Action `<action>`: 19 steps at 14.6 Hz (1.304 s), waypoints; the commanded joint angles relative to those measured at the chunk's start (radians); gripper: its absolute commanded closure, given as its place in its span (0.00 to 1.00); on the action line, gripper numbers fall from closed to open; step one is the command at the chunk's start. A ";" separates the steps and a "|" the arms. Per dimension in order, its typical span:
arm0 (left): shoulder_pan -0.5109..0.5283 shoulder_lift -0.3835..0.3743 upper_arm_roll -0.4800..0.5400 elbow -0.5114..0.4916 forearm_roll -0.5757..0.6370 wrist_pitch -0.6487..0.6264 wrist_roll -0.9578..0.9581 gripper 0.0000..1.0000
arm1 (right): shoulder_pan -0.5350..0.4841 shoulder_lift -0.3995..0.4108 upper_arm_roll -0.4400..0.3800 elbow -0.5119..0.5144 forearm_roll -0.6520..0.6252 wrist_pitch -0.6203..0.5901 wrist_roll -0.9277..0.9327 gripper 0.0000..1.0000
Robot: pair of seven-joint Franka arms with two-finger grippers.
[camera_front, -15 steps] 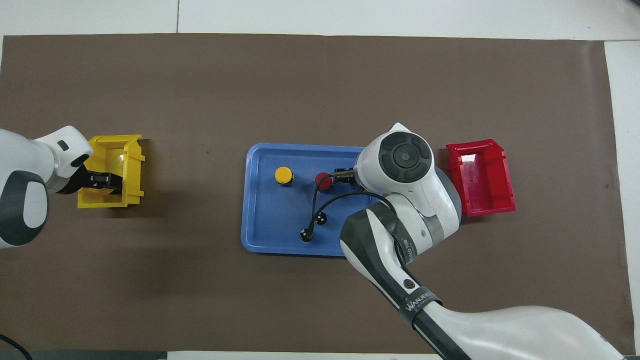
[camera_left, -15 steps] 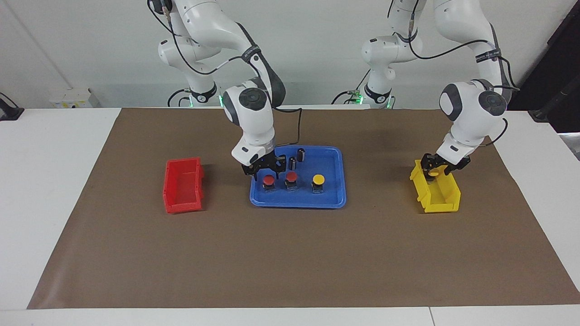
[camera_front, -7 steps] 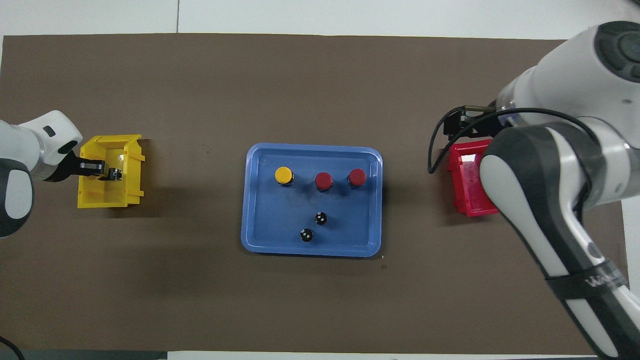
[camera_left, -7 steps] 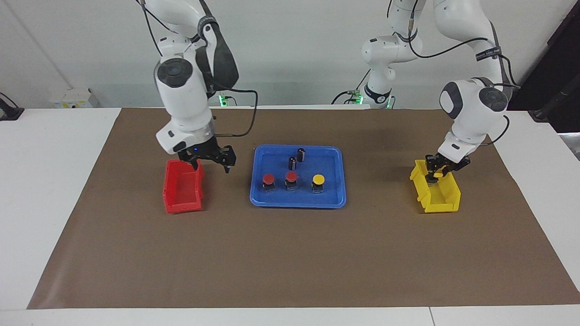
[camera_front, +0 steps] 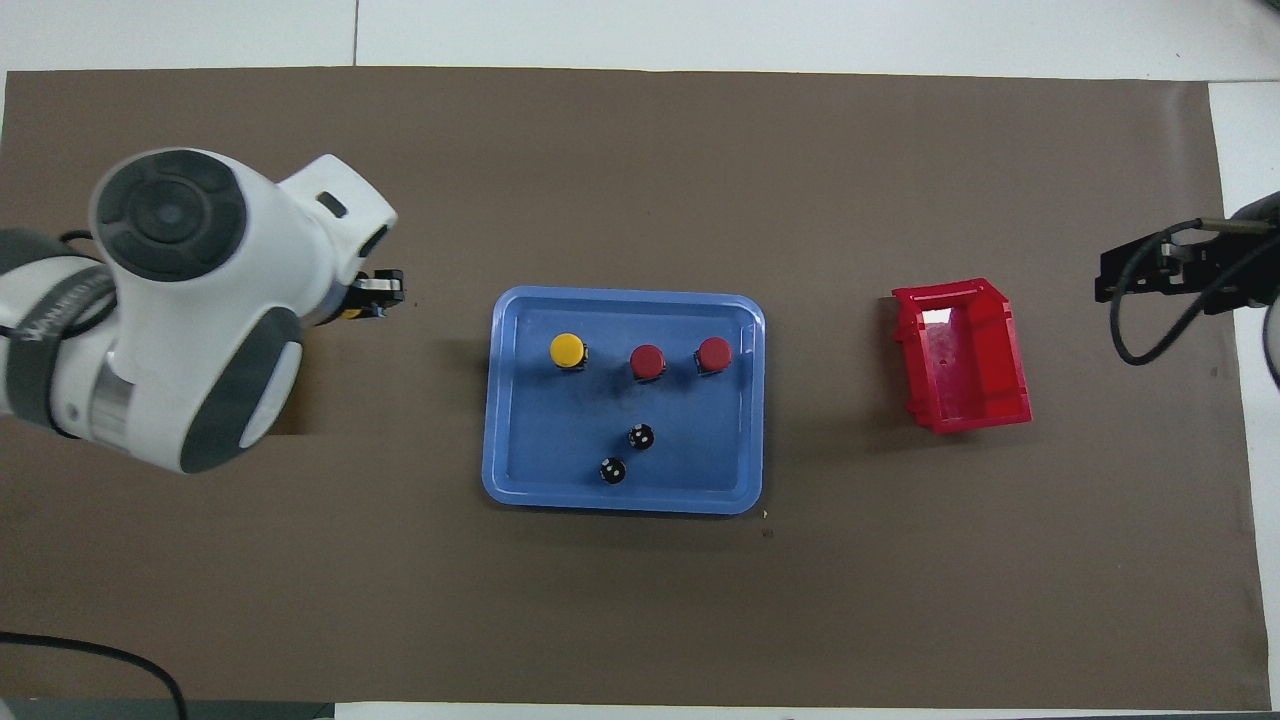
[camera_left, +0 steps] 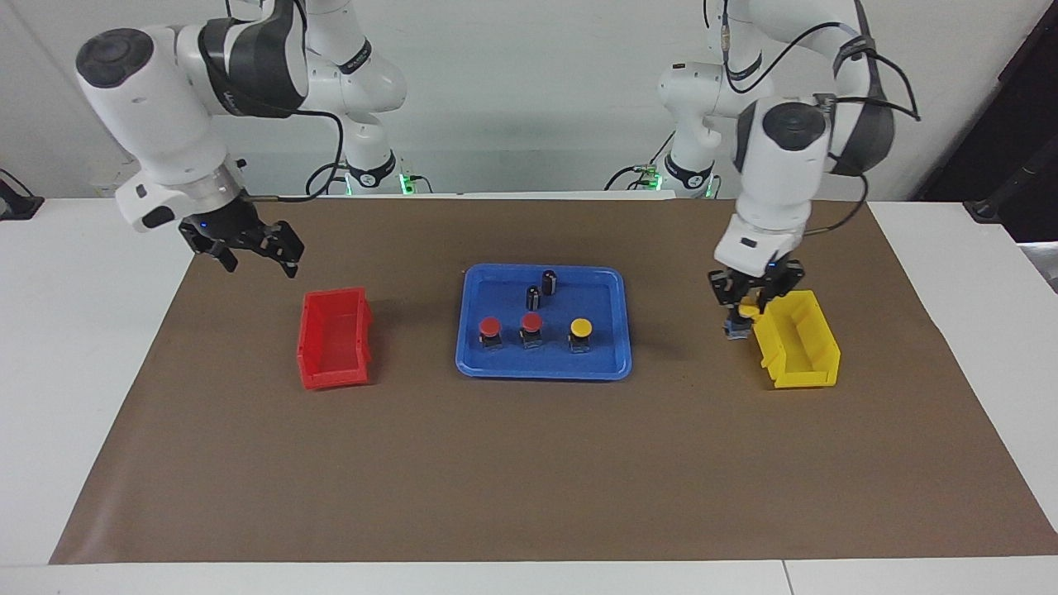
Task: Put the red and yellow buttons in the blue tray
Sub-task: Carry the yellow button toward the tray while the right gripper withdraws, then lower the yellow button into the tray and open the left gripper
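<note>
**Three buttons in the tray, one in the air**

Nearest the robots, the right hand (camera_left: 256, 248) hangs spread and empty over the brown mat (camera_left: 529, 463) on the white bench (camera_left: 74, 330). The left hand (camera_left: 748, 302) pinches a yellow button (camera_left: 744, 316) over the mat beside the yellow bin (camera_left: 798, 340). Two dark cylinders (camera_left: 541, 289) stand in the blue tray (camera_left: 607, 364); farther out in it sit two red buttons (camera_left: 511, 326) and one yellow-capped button (camera_left: 581, 329). A red bin (camera_left: 333, 339) lies toward the right arm's end.

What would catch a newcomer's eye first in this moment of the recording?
The blue tray at the middle of the mat stands out, with two red buttons, one yellow button and two dark cylinders in it. The left pincer holds the last yellow button in the air beside the yellow bin. The right pincer hangs open, high beside the red bin.
</note>
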 commanded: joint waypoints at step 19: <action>-0.184 0.098 0.021 -0.146 -0.201 0.177 -0.165 0.95 | 0.019 -0.009 -0.026 0.057 0.008 -0.114 -0.059 0.00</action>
